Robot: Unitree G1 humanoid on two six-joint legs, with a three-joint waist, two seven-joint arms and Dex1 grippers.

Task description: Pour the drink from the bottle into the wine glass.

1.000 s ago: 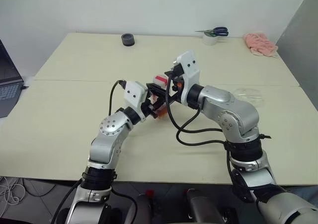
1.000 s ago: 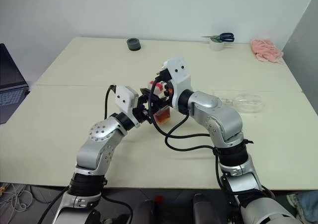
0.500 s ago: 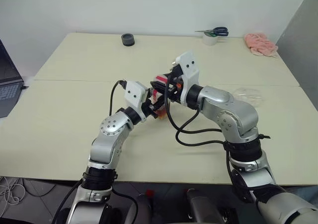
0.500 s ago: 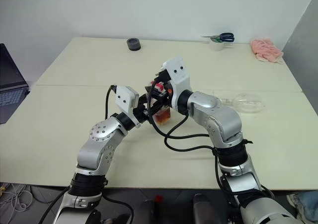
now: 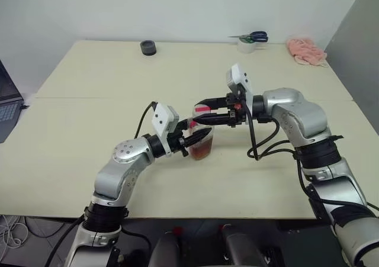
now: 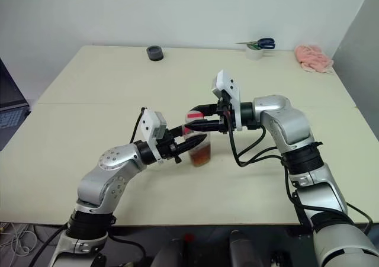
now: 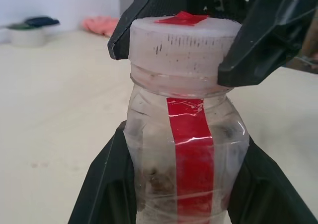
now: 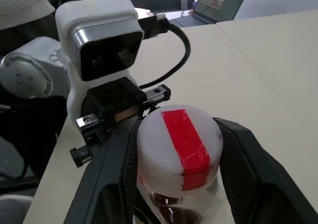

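Pale and cream-coloured, the surface is carrying the bottle near its middle, well away from every edge. Starting at the right pincer: it is reaching in level from the right side, its two black fingers standing either side of the whitish cap with the red strip across its top, closed in against the cap's rim as far as the wrist views are showing, so it appears to be gripping the cap, not the body. Just below it, the left pincer is coming in from the left-front, clamped tight around the belly of the bottle, its fingers pressing on both flanks. The bottle is standing upright on the surface, its long axis vertical, with the drink sitting reddish-brown in the lower part. So the cap is lying directly between the right fingers, and the bottle's axis is running at right angles to that pincer's reach; a twist about that vertical axis looks like the coming move, with the left arm bracing. The cap is not yet off and no pouring has begun. Far off along the back edge are lying a black round lid, a roll of tape with scissors and a pink cloth.
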